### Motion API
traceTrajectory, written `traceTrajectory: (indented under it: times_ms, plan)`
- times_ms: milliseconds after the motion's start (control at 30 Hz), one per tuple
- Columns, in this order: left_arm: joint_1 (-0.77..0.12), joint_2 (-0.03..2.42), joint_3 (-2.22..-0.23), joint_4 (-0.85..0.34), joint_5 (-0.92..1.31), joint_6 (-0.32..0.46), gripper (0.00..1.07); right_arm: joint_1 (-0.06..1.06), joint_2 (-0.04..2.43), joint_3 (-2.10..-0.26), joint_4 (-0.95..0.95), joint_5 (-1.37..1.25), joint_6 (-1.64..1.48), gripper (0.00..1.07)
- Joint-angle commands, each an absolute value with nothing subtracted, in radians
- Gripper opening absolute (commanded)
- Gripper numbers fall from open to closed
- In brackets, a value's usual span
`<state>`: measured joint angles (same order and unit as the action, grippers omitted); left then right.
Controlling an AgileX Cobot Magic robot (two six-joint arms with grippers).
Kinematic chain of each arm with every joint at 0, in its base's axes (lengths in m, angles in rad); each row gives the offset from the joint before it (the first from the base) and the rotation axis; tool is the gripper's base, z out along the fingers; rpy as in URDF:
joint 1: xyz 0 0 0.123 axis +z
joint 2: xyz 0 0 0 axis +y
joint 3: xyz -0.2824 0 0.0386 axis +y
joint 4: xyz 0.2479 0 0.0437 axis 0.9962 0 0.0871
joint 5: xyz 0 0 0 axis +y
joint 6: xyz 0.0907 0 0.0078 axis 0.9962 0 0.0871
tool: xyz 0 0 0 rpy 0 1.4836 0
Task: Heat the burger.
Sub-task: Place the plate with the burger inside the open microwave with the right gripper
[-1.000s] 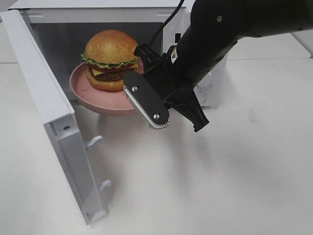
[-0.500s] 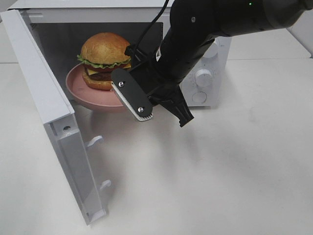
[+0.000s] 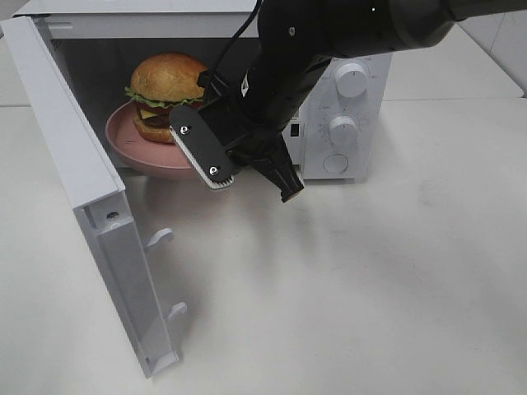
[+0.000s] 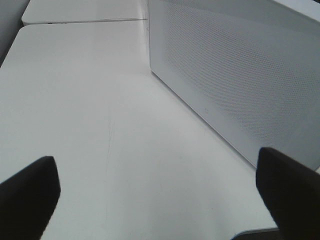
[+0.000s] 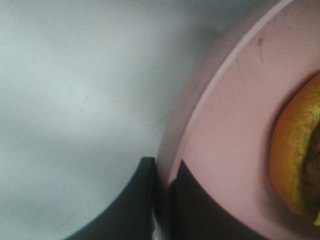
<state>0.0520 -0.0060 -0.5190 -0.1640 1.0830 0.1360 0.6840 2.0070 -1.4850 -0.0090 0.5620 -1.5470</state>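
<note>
The burger [image 3: 165, 82], with a golden-brown bun, lettuce and cheese, sits on a pink plate [image 3: 132, 146] held at the mouth of the open white microwave [image 3: 366, 49]. My right gripper [image 3: 198, 155] is shut on the plate's near rim. The right wrist view shows its dark fingers [image 5: 162, 175] pinching that rim [image 5: 225, 125], with the burger's bun [image 5: 295, 150] at the edge. My left gripper [image 4: 160, 200] is open and holds nothing; it hovers over bare table beside a white perforated panel of the microwave [image 4: 240, 75]. The high view does not show the left arm.
The microwave door [image 3: 74, 164] swings out to the left toward the table's front, with two latch hooks [image 3: 160, 239] on its inner face. Three knobs [image 3: 342, 129] sit on the control panel behind my right arm. White table [image 3: 395, 280] stretches to the front and right.
My right arm has carried the plate and burger left and back, deeper into the microwave opening. The knobs, hidden before by the arm, now show.
</note>
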Motion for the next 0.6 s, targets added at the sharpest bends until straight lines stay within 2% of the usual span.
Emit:
traceTrajectory:
  times_ms: [33, 600]
  plan:
    - [0.054, -0.023, -0.516, -0.170, 1.072, 0.129, 1.00, 0.685, 2.018, -1.531, -0.029, 0.515, -1.514, 0.00]
    - [0.054, -0.023, -0.516, -0.170, 1.072, 0.130, 1.00, 0.685, 2.138, -1.694, -0.120, 0.523, -1.390, 0.00]
